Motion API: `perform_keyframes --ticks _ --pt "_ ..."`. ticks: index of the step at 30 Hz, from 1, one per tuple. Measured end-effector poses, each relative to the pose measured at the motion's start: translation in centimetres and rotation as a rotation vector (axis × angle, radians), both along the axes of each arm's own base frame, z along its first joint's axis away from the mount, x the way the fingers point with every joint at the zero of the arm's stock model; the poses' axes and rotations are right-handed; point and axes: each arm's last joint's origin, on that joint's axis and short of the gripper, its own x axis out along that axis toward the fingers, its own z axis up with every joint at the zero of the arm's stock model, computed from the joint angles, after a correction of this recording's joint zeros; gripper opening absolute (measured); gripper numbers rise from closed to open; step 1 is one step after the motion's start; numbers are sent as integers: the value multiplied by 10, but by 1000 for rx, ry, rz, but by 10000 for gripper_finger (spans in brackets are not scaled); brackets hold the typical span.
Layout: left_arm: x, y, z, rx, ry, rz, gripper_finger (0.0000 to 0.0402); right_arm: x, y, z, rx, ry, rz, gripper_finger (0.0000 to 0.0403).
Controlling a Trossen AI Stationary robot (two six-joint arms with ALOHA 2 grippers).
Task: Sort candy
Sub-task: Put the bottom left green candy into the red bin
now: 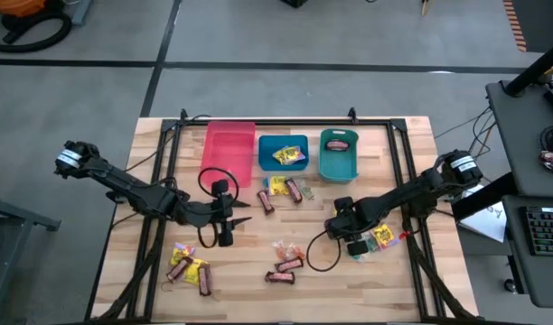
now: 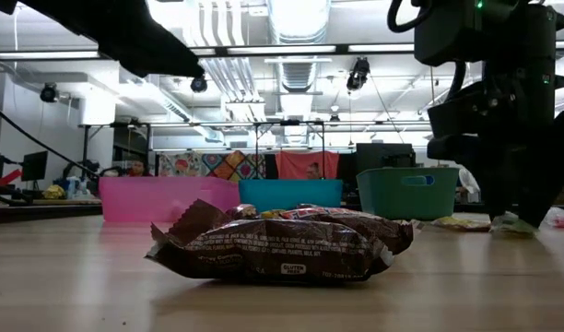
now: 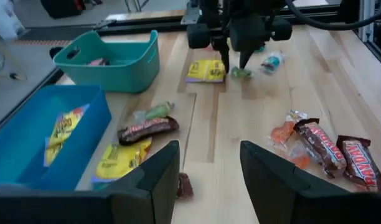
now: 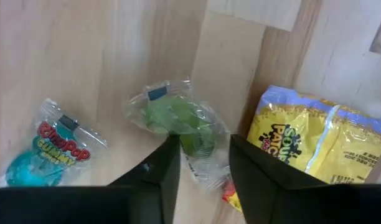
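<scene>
Two grippers at work: the right gripper [image 4: 200, 165] is down over a green clear-wrapped sweet [image 4: 175, 118] right of the table's centre, and the left gripper [image 3: 209, 171] hovers mid-table
Right fingers: parted, straddling the green sweet, nothing clamped yet
Left fingers: apart and empty, with bare wood between them
Candy spread: a yellow packet [image 4: 315, 143] lies just beside the green sweet, with a teal gummy piece [image 4: 50, 149] on its other side; brown-red bars [image 1: 285, 266] sit front centre, and more lie front left
Bins: pink bin [image 1: 229, 149], blue bin [image 1: 284, 153] and teal bin [image 1: 338, 155] in a row at the back; the blue one holds a yellow packet, the teal one a piece or two
Step, I'd say: picking that green sweet
Doing it well: centre the fingers on the sweet's body, not its crinkly wrapper edge, and keep clear of the yellow packet so it isn't pinched too
Risk: loose wrapper could slip out on the lift
</scene>
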Motion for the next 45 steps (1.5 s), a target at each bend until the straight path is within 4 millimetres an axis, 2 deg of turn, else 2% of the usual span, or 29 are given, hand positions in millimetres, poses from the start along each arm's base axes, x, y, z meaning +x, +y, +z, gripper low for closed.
perform_keyframes --ticks 8,10,14,19,25,31,37,45 --pt "7 0 -1 -21 -78 5 153 0 1 15 70 -42 -32 24" --pt "12 -2 -4 -32 -115 7 154 1 2 22 81 -71 -34 13" --pt "24 -6 -15 -41 -146 7 164 8 3 41 82 -165 -41 9" --pt "39 -12 -32 -24 -159 -1 187 21 4 63 27 -387 -26 9" --pt "57 -18 -54 -28 -214 -1 201 39 3 82 -129 -692 -47 9" --pt "70 -18 -66 -39 -341 57 201 59 4 95 -260 -953 -127 9" --pt "75 -12 -69 -37 -432 170 201 65 3 98 -311 -1023 -142 9" --pt "78 -8 -60 -78 -518 159 201 66 0 99 -362 -1035 -182 9"
